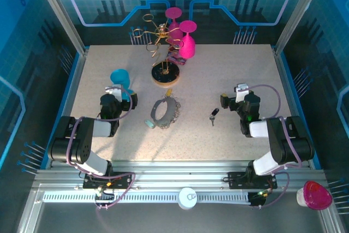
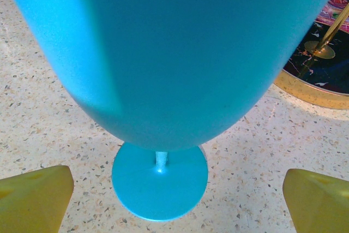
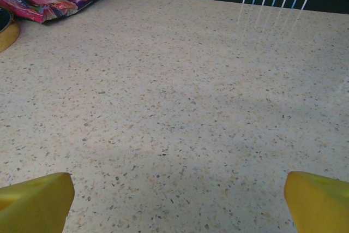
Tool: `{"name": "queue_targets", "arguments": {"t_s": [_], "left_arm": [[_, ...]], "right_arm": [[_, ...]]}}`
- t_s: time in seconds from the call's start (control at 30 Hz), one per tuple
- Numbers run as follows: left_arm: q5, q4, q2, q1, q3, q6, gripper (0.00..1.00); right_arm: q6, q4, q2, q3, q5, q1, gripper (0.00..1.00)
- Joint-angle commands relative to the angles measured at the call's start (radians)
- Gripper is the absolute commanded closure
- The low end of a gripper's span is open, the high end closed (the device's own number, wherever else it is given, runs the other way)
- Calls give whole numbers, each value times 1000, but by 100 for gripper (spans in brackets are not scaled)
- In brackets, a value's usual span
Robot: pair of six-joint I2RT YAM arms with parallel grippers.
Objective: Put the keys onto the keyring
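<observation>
While the left gripper (image 1: 123,94) and right gripper (image 1: 232,95) are spread wide, nothing is grasped.
The black-headed key (image 1: 214,115) is seen on the table (image 1: 229,69) between keyring (image 1: 163,112) and right gripper, touching neither.

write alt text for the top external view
A dark keyring lies mid-table with a black-headed key apart to its right, both untouched. The left gripper stands open facing a teal goblet, the right gripper open beside the key; a gold wire rack and pink goblets stand at the back.
</observation>
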Motion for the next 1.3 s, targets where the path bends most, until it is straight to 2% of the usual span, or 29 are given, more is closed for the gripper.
{"name": "queue_targets", "arguments": {"t_s": [0.0, 0.1, 0.17, 0.27, 0.4, 0.5, 0.63, 0.73, 0.8, 0.93, 1.03, 1.13, 1.27], "left_arm": [[28, 32, 9, 11, 20, 1, 1], [35, 60, 6, 11, 7, 5, 1], [36, 145, -9, 10, -42, 10, 1], [34, 236, -84, 8, -128, 11, 0], [15, 176, -250, -9, -172, 18, 1], [-20, 54, -362, -35, -141, 17, 1], [-59, -85, -477, -36, -85, -105, 1], [-103, -270, -555, -35, -24, -181, 1], [-72, -357, -591, -34, 2, -214, 1], [21, -384, -628, -35, -15, -328, 1], [122, -392, -628, -41, -25, -445, 1], [193, -447, -604, -92, -3, -523, 1], [141, -604, -591, -241, 44, -535, 1]], "right_arm": [[1, 18, 9, 26, -15, -13, 0], [1, 20, 8, 24, -23, -15, 0], [1, 34, 7, 16, -37, -18, 0], [-26, 139, -32, -55, -92, -16, 1], [-28, 184, -148, -130, -38, 3, 4], [-42, 8, -299, -105, 0, 30, 6], [124, -368, -501, 10, 57, 25, 3], [245, -516, -613, 32, 39, 18, 0], [353, -555, -697, -3, 12, 13, 0], [412, -573, -863, -89, -155, 11, 4], [466, -758, -912, -45, -244, 33, 11], [509, -914, -889, 24, -251, 120, 17], [534, -1029, -781, 98, -118, 383, 23]]}}
